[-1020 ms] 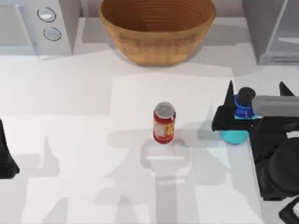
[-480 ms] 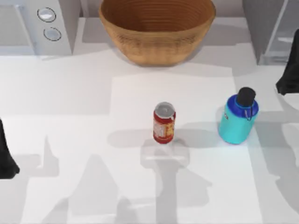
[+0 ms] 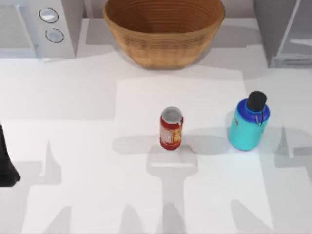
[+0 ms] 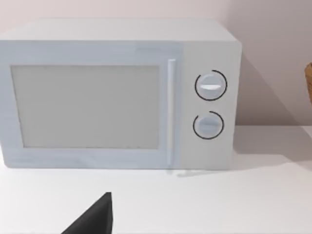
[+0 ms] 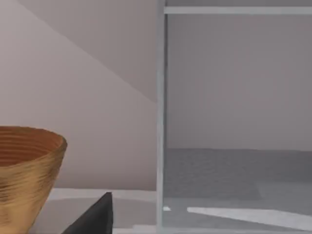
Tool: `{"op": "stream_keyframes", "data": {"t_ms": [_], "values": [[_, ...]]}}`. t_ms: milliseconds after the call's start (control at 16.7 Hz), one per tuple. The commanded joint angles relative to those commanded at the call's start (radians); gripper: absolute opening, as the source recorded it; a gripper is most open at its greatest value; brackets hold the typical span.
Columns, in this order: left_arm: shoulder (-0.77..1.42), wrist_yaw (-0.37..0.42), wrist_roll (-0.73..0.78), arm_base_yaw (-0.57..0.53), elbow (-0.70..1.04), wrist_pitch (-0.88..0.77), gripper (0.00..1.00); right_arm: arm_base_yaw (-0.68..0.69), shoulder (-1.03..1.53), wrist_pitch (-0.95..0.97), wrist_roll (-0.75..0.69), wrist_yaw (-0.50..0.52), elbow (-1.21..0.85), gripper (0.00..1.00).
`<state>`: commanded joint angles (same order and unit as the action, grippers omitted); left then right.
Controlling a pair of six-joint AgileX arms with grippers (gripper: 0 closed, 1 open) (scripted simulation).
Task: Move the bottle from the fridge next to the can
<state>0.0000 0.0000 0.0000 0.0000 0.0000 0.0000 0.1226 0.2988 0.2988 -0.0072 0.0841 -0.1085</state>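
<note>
The bottle (image 3: 247, 126) stands upright right of the can (image 3: 171, 128).

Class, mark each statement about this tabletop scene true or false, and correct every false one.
1. The turquoise water bottle with the black cap stands upright on the white table. True.
2. The small red can with the silver top lies on its side. False: it stands upright.
3. The bottle is to the right of the can, apart from it. True.
4. The woven brown basket holds the can. False: the can stands on the table in front of it.
5. The left pincer grips the bottle. False: it sits at the table's left edge, far from the bottle.
</note>
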Motion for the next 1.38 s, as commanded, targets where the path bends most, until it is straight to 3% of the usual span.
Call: {"op": "stream_keyframes", "data": {"t_ms": [300, 960, 1380], "values": [[0.000, 0.000, 0.000, 0.000, 0.000, 0.000, 1.00, -0.107, -0.266, -0.266, 0.006, -0.075, 0.094, 1.00], [0.000, 0.000, 0.000, 0.000, 0.000, 0.000, 1.00, -0.121, -0.346, -0.363, 0.007, -0.081, 0.063, 1.00], [0.000, 0.000, 0.000, 0.000, 0.000, 0.000, 1.00, -0.120, -0.627, -0.858, 0.006, -0.085, -0.168, 1.00]]}}
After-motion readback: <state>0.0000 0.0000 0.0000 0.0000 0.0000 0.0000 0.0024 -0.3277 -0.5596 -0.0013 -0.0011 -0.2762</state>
